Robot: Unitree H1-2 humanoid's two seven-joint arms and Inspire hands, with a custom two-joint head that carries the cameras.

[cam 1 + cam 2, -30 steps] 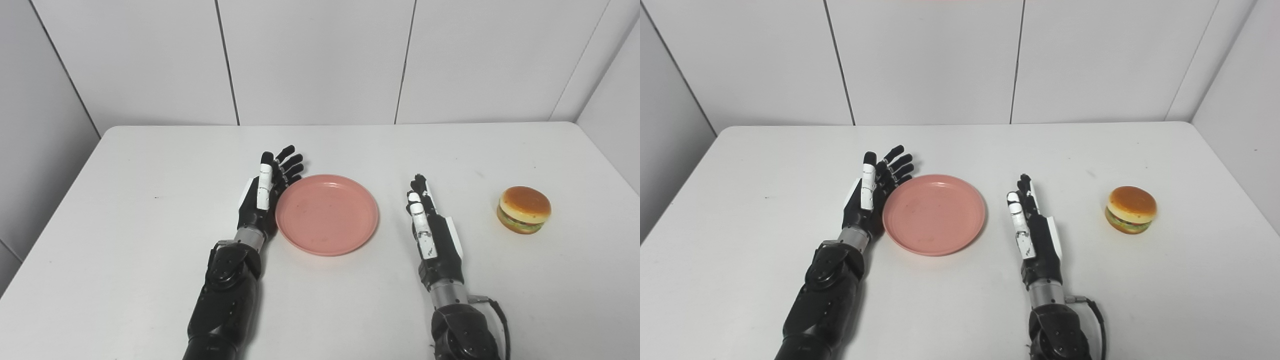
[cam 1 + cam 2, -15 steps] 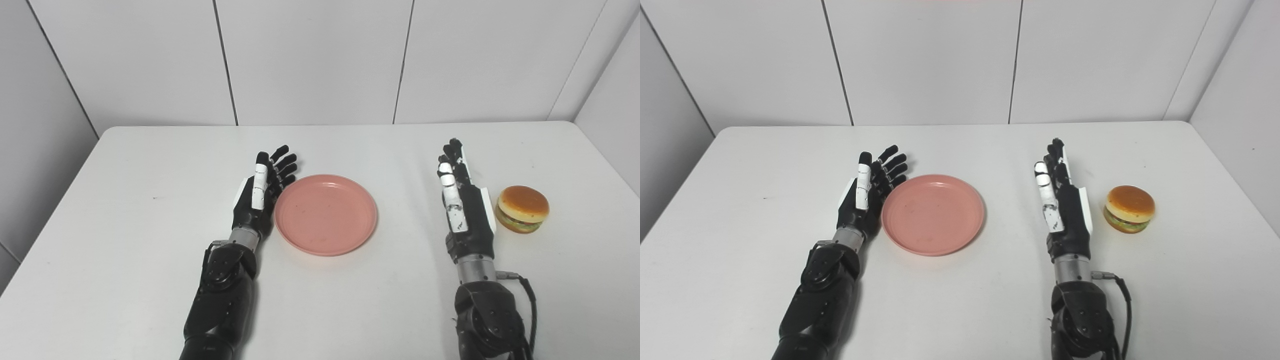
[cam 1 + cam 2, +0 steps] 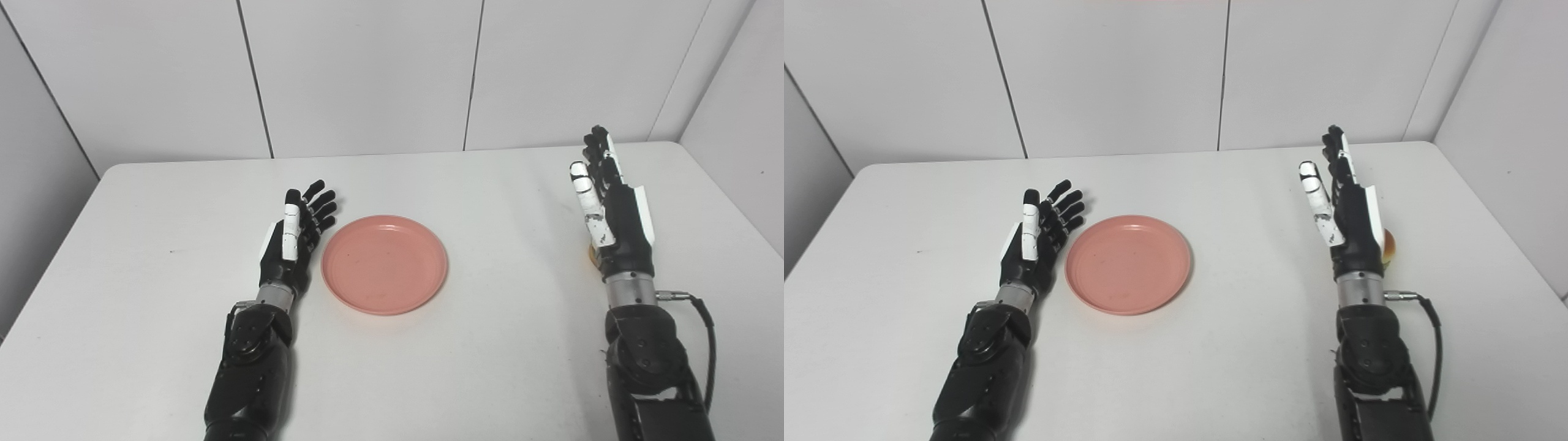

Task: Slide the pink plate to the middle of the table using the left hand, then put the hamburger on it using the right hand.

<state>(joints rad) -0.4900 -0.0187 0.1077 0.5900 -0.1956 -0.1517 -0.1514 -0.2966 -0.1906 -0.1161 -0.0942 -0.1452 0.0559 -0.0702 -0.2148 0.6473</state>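
The hamburger (image 3: 1388, 245) sits on the white desk (image 3: 153, 263) almost wholly hidden behind the right hand (image 3: 609, 211); only a sliver of bun shows at the hand's 3 o'clock edge in the right eye view and a bit at its 7 o'clock side in the left eye view. Whether hand and hamburger touch cannot be told. The right hand stands edge-on, its fingers (image 3: 1315, 190) straight, slightly apart and pointing toward 12 o'clock, holding nothing; the forearm comes up from the bottom edge with a cable looping at the wrist.

The pink plate (image 3: 384, 263) lies flat near the middle of the desk, at 9 o'clock from the right hand and well apart from it. The left hand (image 3: 291, 248) lies just beside the plate's 9 o'clock rim, palm turned toward the plate, its fingers (image 3: 318, 205) spread and angled toward 1 o'clock past the plate's 10 o'clock edge, gripping nothing. A narrow gap seems to separate palm and rim.
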